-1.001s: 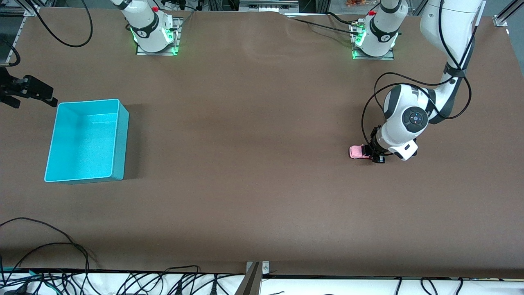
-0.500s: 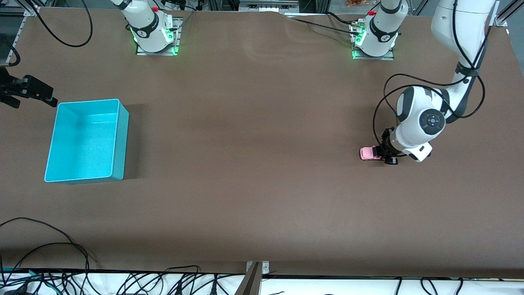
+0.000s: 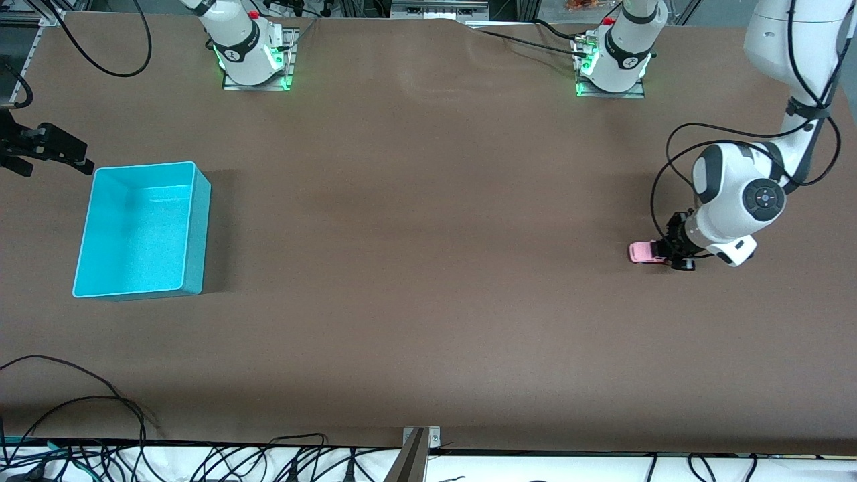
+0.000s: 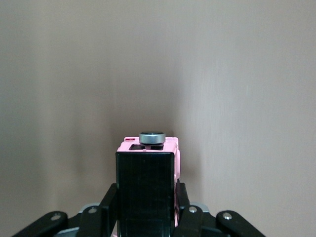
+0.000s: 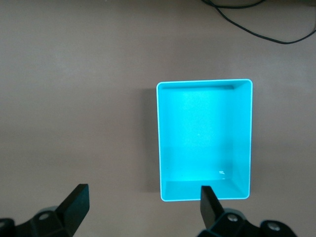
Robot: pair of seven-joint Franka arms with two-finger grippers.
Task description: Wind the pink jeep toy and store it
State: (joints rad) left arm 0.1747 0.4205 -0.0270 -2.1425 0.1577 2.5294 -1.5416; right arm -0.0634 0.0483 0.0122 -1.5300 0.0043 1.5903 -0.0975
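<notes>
Since the two earlier front frames showed the toy farther toward the table's middle, dragged it backward toward the left arm's end of the table, wheels apparently on the surface. Judged this to be the winding stroke of a pull-back motor; storage not yet begun.

Toward the right arm's end, found the turquoise bin (image 3: 138,229) empty and unmoved across all three front frames. Beside it, located the right gripper (image 3: 47,148) waiting at the table edge, over the table just short of the bin; in the right wrist view, confirmed the fingers (image 5: 76,203) spread wide with nothing between them and the bin (image 5: 204,140) below.

Near the left arm's end, placed the pink jeep toy (image 3: 643,253) low on the brown table (image 3: 428,268), well apart from the bin. Found the left gripper (image 3: 673,254) clamped on the toy's black rear; in the left wrist view, saw the toy (image 4: 148,180) pinched between the closed-in fingers (image 4: 183,210).

Could not confirm wheel contact with the table: wheels hidden under the body in the wrist view, too small in the front view. Could not read any winding state. Left finger bases cut off at the frame edge; right arm's links mostly out of frame.
</notes>
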